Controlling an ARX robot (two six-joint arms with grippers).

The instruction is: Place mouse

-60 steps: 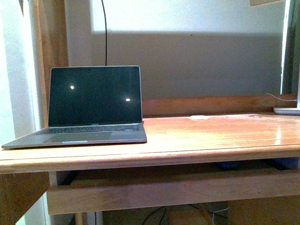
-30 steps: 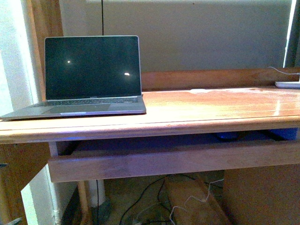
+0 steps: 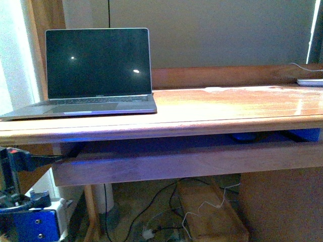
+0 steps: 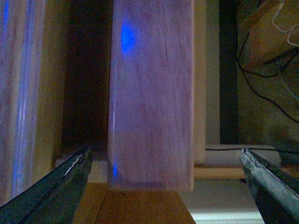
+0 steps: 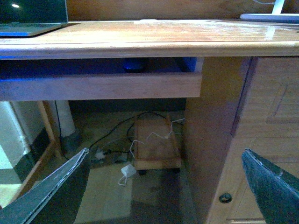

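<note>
The mouse is a small dark oval lying in the pull-out tray under the desk top, right of middle. It also shows in the right wrist view, in shadow behind the tray's front rail. My left gripper is open and empty, close to a wooden rail at the desk's left end. Part of the left arm shows at the bottom left of the front view. My right gripper is open and empty, low in front of the desk, well below and apart from the mouse.
An open laptop with a dark screen stands on the desk top at the left. The tray's front rail runs under it. A white device sits at the far right. Cables and a wooden box lie on the floor. A cabinet closes off the right.
The front view has sunk lower: the desk and laptop stand higher in the picture and more floor shows. The left arm has come into view at the bottom left.
</note>
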